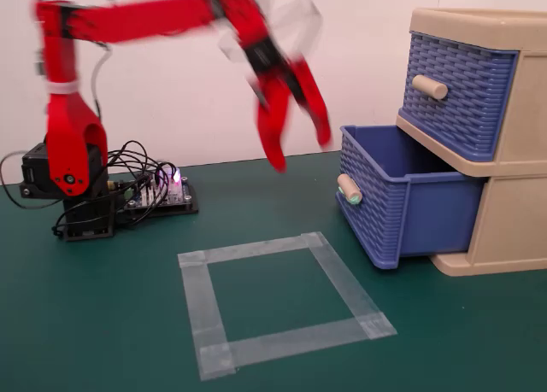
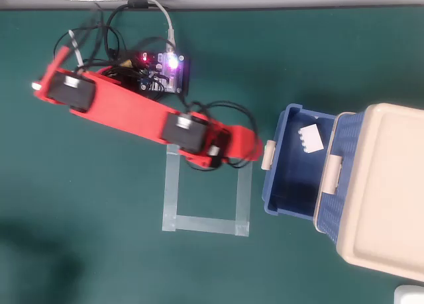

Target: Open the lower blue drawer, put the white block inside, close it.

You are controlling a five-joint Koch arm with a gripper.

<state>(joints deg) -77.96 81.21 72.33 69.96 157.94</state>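
1. A red Koch arm hangs its gripper (image 1: 301, 153) above the green table (image 1: 102, 324), just off the pulled-out front of the lower blue drawer (image 1: 402, 208); the jaws are spread and empty, though motion blur smears their tips

2. The white block (image 2: 311, 139) lies inside the lower blue drawer, on its floor toward the back, near the cabinet (image 2: 384, 191), studs toward the drawer front and turned slightly askew in the overhead view

3. With the block delivered, closing looks like the step in hand: it calls for the gripper to drop level with the mint-tipped handle (image 1: 347, 190) on the drawer front and push square along the drawer's line of travel, since an off-centre shove could skew the drawer or slide the light cabinet

4. The lower blue drawer is blue woven-pattern plastic, standing well out of the beige cabinet beneath the upper drawer (image 1: 457, 89), which is shut

5. The taped square (image 1: 282, 302) on the table beside the drawer front is bare
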